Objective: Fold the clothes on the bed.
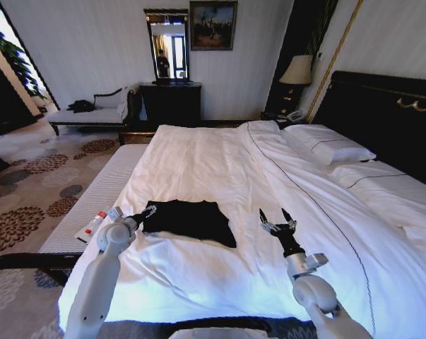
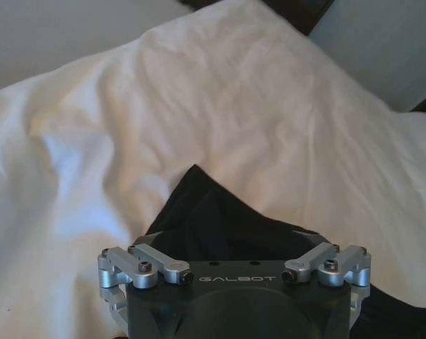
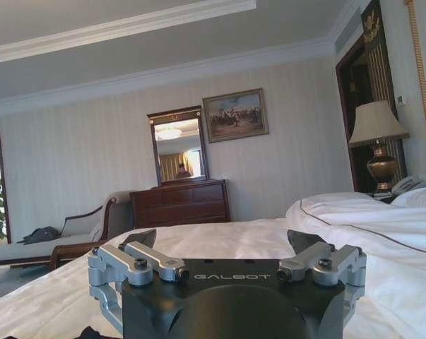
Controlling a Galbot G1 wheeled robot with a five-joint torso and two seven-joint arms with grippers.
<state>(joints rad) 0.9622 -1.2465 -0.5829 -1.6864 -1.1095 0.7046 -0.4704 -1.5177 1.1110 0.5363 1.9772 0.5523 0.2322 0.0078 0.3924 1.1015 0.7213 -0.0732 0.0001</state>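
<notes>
The clothes, a black T-shirt (image 1: 189, 219), lie loosely spread in an uneven shape on the white sheet of the bed (image 1: 220, 159), toward its near left side. My left gripper (image 1: 148, 211) is at the shirt's left edge, open, its fingers pointing onto the fabric. In the left wrist view the black T-shirt (image 2: 220, 219) lies directly beyond the left gripper (image 2: 227, 239), with white sheet all around. My right gripper (image 1: 277, 219) stands open and empty above the sheet, a short way right of the shirt. The right gripper (image 3: 221, 241) faces the far wall in its own wrist view.
A striped bench (image 1: 103, 194) runs along the bed's left side with a small bottle (image 1: 92, 225) on it. Pillows (image 1: 331, 147) and the dark headboard (image 1: 382, 113) are at the right. A dresser (image 1: 170, 103), chaise longue (image 1: 89, 116) and lamp (image 1: 295, 70) line the far wall.
</notes>
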